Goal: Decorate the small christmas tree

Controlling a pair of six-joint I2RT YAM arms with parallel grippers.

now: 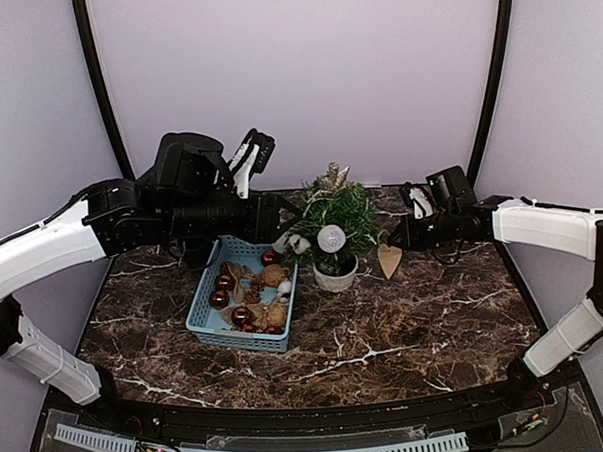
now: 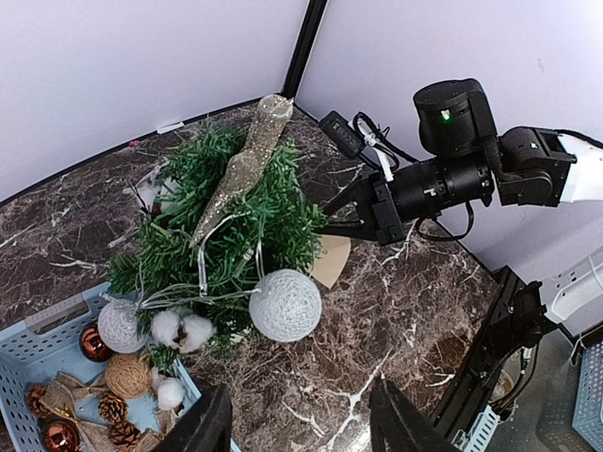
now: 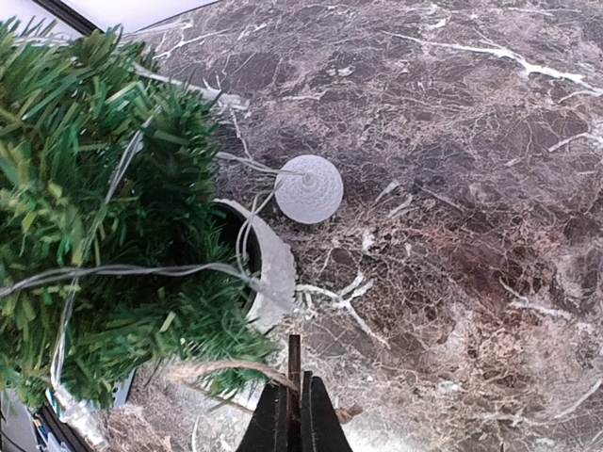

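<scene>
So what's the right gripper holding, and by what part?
The right gripper pinches the wooden heart ornament by its twine loop; the left gripper holds nothing.

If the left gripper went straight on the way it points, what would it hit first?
Probably the white string ball hanging low on the small christmas tree, straight ahead of the open left gripper; depth is unclear.

Marble table (image 1: 406, 332), blue basket (image 1: 199, 309), small christmas tree (image 1: 346, 209)

Polished marble-look table (image 1: 416, 331). Rough twine (image 3: 226, 367) in the right jaws; bristly plastic tree (image 3: 85, 188) left of them, matt string-wound ball (image 3: 309, 188) ahead. Glossy coppery baubles (image 1: 219, 299) in plastic basket (image 1: 197, 309).
</scene>
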